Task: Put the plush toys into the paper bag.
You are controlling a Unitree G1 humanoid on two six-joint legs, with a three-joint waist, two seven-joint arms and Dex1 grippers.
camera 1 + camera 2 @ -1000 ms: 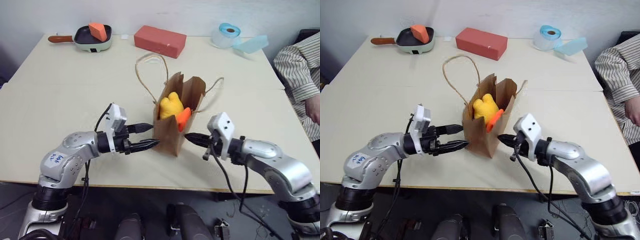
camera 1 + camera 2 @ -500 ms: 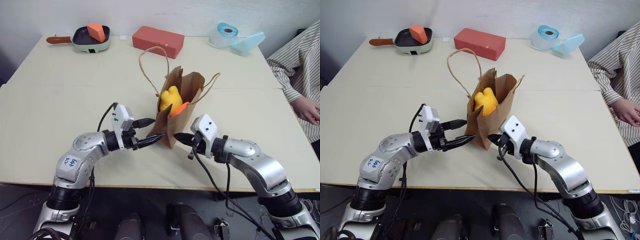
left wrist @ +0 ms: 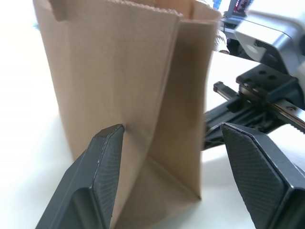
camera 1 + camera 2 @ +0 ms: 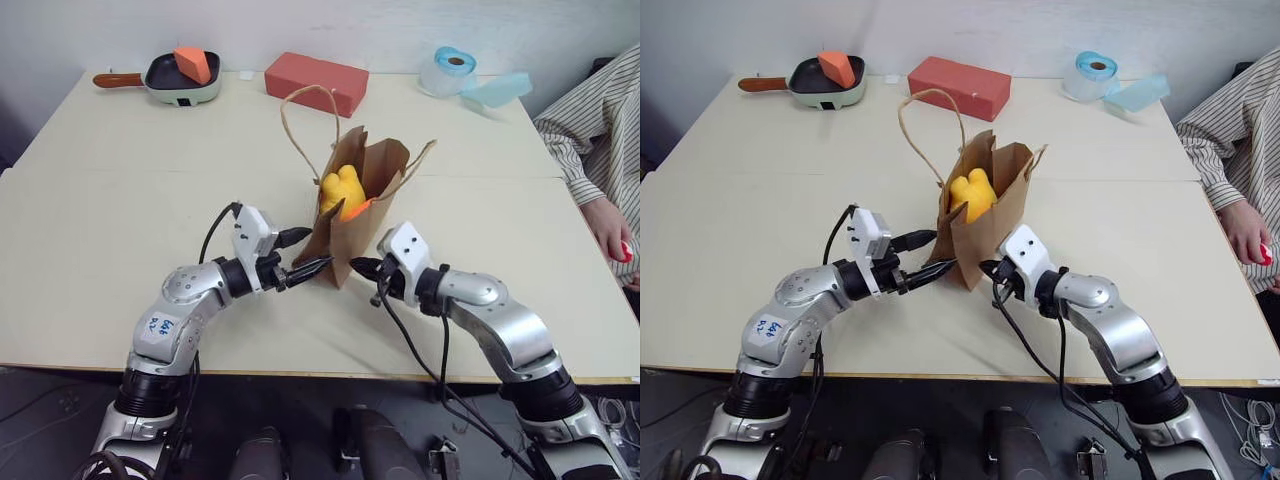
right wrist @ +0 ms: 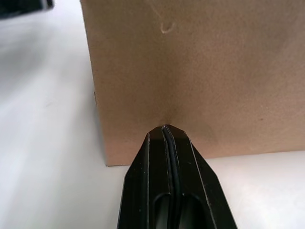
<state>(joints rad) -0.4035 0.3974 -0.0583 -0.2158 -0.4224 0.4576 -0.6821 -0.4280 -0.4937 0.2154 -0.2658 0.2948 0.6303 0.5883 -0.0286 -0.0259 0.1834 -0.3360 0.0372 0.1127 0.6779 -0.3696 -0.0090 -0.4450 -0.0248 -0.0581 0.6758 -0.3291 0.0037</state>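
Bag: paper bag [image 4: 355, 215] stands upright near the middle of the cream table [image 4: 120, 190], mouth open, leaning a little; one looped cord handle [image 4: 300, 125] rises above its far-left rim, and the other handle [image 4: 420, 160] hangs off its right side.
Toys: yellow plush toy [image 4: 340, 188] sits inside the bag's mouth, its top showing above the rim; orange plush toy [image 4: 357, 209] is tucked just beside and below it, only a sliver visible against the near wall of the bag.
Left pincer: left gripper [image 4: 302, 254] reaches in level from the left, fingers spread, tips at the bag's lower left corner; in the left wrist view the two fingers [image 3: 102, 167] stand on either side of the bag's folded corner edge, one close against the paper, holding nothing.
Right pincer: right gripper [image 4: 365, 266] comes in from the right at the bag's base, fingers pressed together with nothing between them; in the right wrist view the tip [image 5: 164, 131] meets the brown side wall low down, where the paper dents slightly.
Far edge: pan [image 4: 180, 78] with an orange wedge block [image 4: 195, 63] in it, a red brick block [image 4: 315, 82], and a roll of tape [image 4: 450, 70] beside a pale blue piece [image 4: 495, 88].
Right edge: person in a striped sleeve [image 4: 590, 120], hand [image 4: 608, 222] resting at the table's side, well apart from the bag.
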